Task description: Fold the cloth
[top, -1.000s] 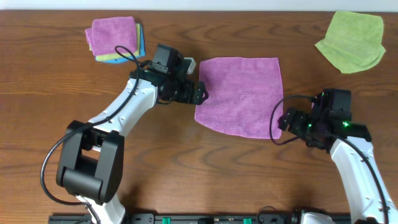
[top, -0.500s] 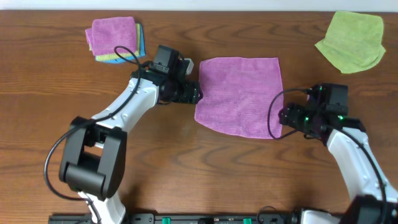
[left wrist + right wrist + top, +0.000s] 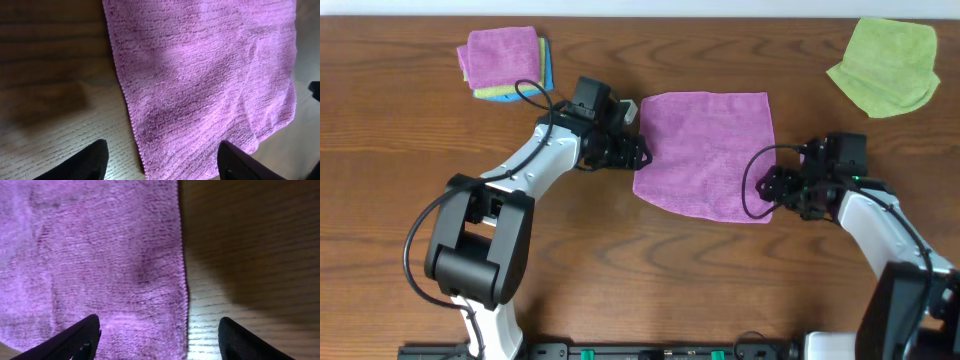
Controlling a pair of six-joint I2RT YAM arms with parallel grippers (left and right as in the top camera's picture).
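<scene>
A purple-magenta fuzzy microfibre square cloth (image 3: pixel 705 150) lies spread flat, in a single layer, in the middle of a brown wooden desk (image 3: pixel 620 260). Its far edge runs straight across the overhead view, and its near edge slants down towards the right.

Two white and black robot arms reach in from the near side of the desk, one to each side of the purple cloth. The left end effector (image 3: pixel 638 155) sits at the cloth's left edge, about halfway along it. In the left wrist view its two dark fingers (image 3: pixel 95 160) stand wide apart, one over bare wood and the other over the purple pile, with the cloth's edge running between them. They are not pinching anything. A soft crease shows in the fabric ahead of the finger that is over the cloth.

The right end effector (image 3: pixel 770 188) sits at the cloth's right edge, close to the near-right corner. In the right wrist view its fingers (image 3: pixel 82 337) are likewise spread wide, one above the cloth and one above the wood, straddling the straight edge, with nothing clamped between them.

Well away from the purple cloth, towards the far-left corner of the desk, is a stack of folded cloths (image 3: pixel 503 60): purple on top, green and blue edges showing beneath. Well away towards the far-right corner lies a loosely folded lime-green cloth (image 3: pixel 888 65).
</scene>
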